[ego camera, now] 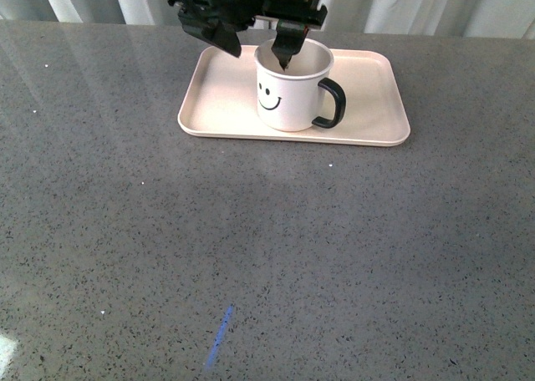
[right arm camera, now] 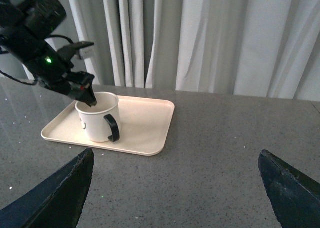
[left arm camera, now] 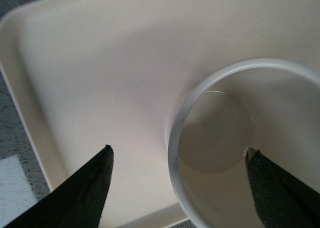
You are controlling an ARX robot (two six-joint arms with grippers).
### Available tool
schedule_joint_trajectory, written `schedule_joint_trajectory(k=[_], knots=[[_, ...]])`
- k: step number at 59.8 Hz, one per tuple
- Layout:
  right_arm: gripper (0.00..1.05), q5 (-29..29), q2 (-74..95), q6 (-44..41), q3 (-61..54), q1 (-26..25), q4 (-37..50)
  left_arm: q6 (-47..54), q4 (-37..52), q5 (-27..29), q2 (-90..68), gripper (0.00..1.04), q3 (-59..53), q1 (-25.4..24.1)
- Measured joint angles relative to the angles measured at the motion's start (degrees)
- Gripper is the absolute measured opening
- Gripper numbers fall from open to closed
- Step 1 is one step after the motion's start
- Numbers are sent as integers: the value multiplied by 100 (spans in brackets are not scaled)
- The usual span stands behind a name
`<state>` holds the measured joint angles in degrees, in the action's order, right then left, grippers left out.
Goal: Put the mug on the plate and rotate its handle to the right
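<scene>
The white mug [ego camera: 288, 93] with its smiley face stands upright on the pale pink plate [ego camera: 376, 97] at the far side of the table. Its black handle [ego camera: 332, 104] points right in the front view. My left gripper [ego camera: 255, 48] is open over the mug's left rim, one finger inside the cup and one outside, touching nothing that I can see. The left wrist view shows the mug rim [left arm camera: 175, 138] between the spread fingertips of the left gripper [left arm camera: 177, 150]. My right gripper [right arm camera: 175, 153] hangs open over bare table, well away from the mug [right arm camera: 95, 120].
The grey speckled table [ego camera: 251, 231] stretches from the plate to the near edge. A short blue tape mark [ego camera: 219, 337] lies near the front. Pale curtains [right arm camera: 215, 38] hang behind the table's far edge.
</scene>
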<state>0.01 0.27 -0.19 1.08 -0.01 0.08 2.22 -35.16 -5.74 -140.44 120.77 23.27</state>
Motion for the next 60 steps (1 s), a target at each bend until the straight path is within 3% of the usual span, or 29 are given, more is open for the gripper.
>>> schedule_joint_trajectory(k=[7, 22, 23, 26, 28, 36, 45, 51, 60], knots=[[96, 0, 0, 0, 0, 0, 0, -7, 568, -28, 758, 97, -743, -107], [96, -2, 0, 0, 0, 0, 0, -190, 2256, 52, 2817, 95, -2804, -332], [96, -4, 0, 0, 0, 0, 0, -179, 2575, 313, 2876, 93, -2973, -302], [96, -4, 0, 0, 0, 0, 0, -186, 4837, 1648, 3152, 80, -4122, -275], [96, 4, 0, 0, 0, 0, 0, -186, 5875, 2151, 3342, 73, -4804, -319], [96, 9, 0, 0, 0, 0, 0, -188, 7938, 2168, 4118, 51, -6645, -638], [96, -2, 0, -2, 0, 0, 0, -195, 8651, 1923, 4977, 26, -7954, -994], [96, 0, 0, 0, 0, 0, 0, -216, 8913, 1639, 5563, 1, -9020, -1226], [96, 0, 0, 0, 0, 0, 0, -210, 9066, 1375, 6330, 1, -9951, -1480]])
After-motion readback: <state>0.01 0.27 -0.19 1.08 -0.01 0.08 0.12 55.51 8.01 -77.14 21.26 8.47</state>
